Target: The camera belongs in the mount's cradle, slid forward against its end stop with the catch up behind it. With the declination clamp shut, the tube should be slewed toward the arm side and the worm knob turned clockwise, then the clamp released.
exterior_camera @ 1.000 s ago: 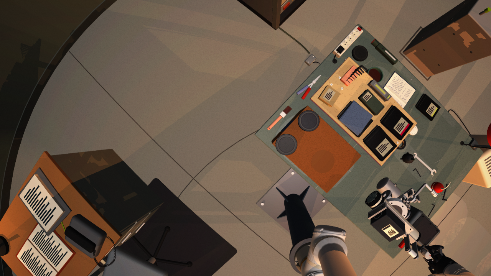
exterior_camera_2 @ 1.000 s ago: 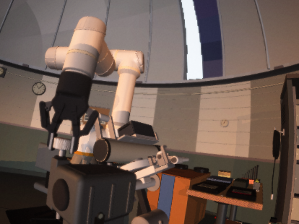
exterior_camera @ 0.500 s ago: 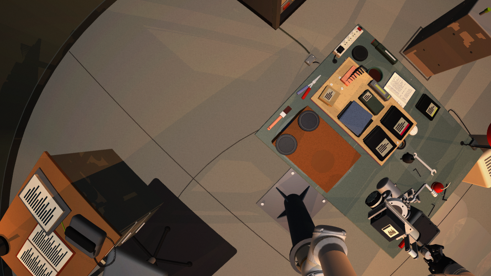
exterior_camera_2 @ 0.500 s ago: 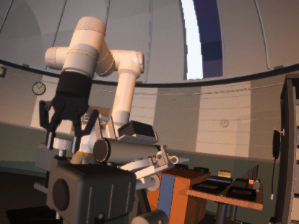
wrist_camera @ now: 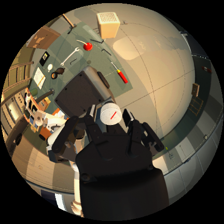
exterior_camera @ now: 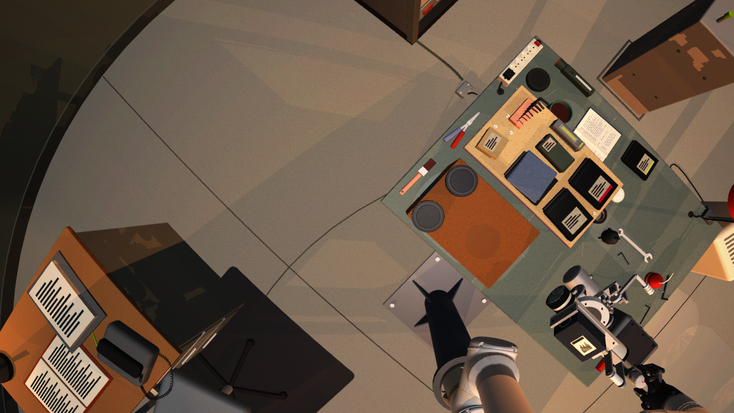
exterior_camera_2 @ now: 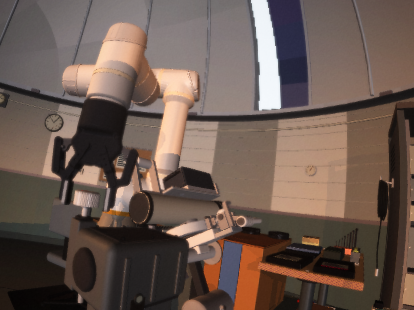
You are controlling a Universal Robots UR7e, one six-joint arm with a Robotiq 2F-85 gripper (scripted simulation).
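The white knurled worm knob (wrist_camera: 111,117) with a red index line stands on top of the mount, directly under my gripper (wrist_camera: 110,116). From the second side camera the knob (exterior_camera_2: 86,199) sits just below and between the black fingers (exterior_camera_2: 86,192). The grey tube (exterior_camera_2: 172,206) lies level across the mount, and the black camera (exterior_camera_2: 190,178) rests in the cradle above it. From the side camera the camera (exterior_camera: 582,339) with its label sits on the mount at the mat's near corner. The dark mount housing (exterior_camera_2: 125,267) fills the foreground. My gripper is open around the knob and holds nothing.
A wooden tray (exterior_camera: 544,164) of boxes and an orange mat (exterior_camera: 475,226) with two lens caps lie on the green floor mat. A wrench (exterior_camera: 635,245), a red ball-handled tool (exterior_camera: 654,279) and a red screwdriver (wrist_camera: 121,75) lie near the mount. A desk stands far left.
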